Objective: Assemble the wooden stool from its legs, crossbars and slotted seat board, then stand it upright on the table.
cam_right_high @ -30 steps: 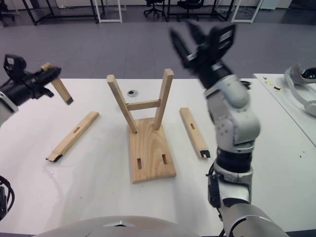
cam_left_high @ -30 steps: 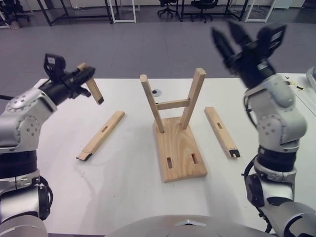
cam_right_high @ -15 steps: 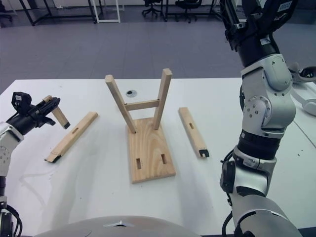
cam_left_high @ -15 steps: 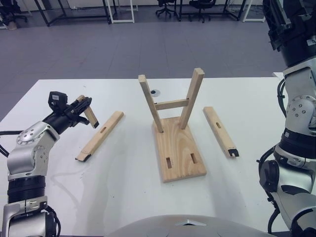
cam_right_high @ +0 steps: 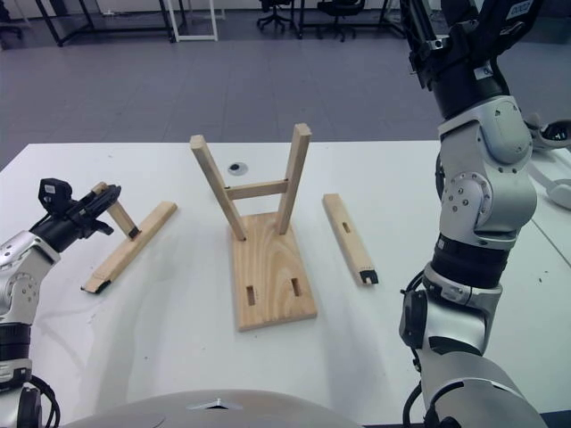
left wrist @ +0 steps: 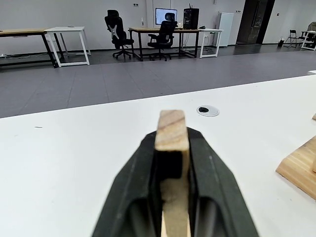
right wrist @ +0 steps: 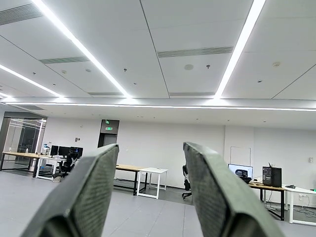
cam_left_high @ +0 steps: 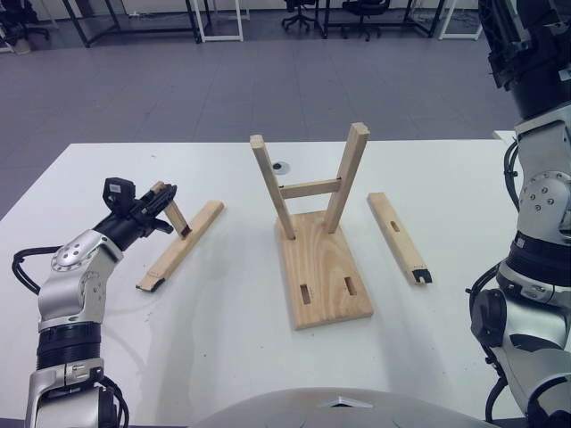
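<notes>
Seat board (cam_left_high: 326,276) lies flat on the counter (cam_left_high: 223,339), two legs (cam_left_high: 272,187) plugged into its far end, crossbar (cam_left_high: 311,188) joining them (near slots bare). Left loose leg (cam_left_high: 183,243) and right loose leg (cam_left_high: 400,236) flank it. Short bar (cam_left_high: 173,212), tilted, sits clamped in the left gripper (cam_left_high: 165,207).

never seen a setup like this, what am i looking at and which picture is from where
This is a humanoid robot; each arm ends in a two-finger gripper. The two wide pictures come from cameras in its head, looking down over a white table. The other two come from wrist cameras. On the table lies a seat board with two legs standing in its slots, joined by a crossbar; two slots are empty. A loose leg lies on the board's left, a second loose leg on its right. The left gripper, low by the table, is shut on a short wooden bar. The right gripper is raised high and open, so its wrist camera sees the ceiling.
</notes>
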You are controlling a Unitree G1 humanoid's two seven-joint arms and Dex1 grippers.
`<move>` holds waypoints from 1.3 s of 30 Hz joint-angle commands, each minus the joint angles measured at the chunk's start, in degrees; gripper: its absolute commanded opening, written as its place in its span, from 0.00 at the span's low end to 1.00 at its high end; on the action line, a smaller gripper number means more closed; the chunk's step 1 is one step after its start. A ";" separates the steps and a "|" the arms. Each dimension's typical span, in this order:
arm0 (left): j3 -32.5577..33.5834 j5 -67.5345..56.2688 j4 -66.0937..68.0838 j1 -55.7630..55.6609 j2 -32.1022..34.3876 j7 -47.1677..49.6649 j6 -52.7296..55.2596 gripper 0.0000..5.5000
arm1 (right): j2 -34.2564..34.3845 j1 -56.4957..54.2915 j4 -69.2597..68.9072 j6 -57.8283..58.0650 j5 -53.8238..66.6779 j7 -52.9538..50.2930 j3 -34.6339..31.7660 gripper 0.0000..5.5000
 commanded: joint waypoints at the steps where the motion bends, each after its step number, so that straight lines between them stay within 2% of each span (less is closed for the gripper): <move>1: -0.81 1.72 0.49 -0.74 -0.45 -0.20 -1.06 0.07 | -0.76 -0.93 0.02 -0.19 0.08 0.18 -0.26 0.44; 18: -2.77 3.13 2.64 -1.89 -1.65 -0.90 -3.46 0.07 | -0.66 -0.91 -0.45 -0.09 0.24 0.16 0.12 0.44; 28: -3.79 6.28 6.28 2.90 -1.53 -1.00 -6.02 0.07 | -0.55 -0.67 -1.25 -0.12 0.18 -0.23 0.13 0.44; 39: -1.77 4.83 5.69 0.16 -0.80 -0.39 -7.23 0.07 | -0.33 -0.10 -1.70 -0.11 0.32 -0.13 0.26 0.44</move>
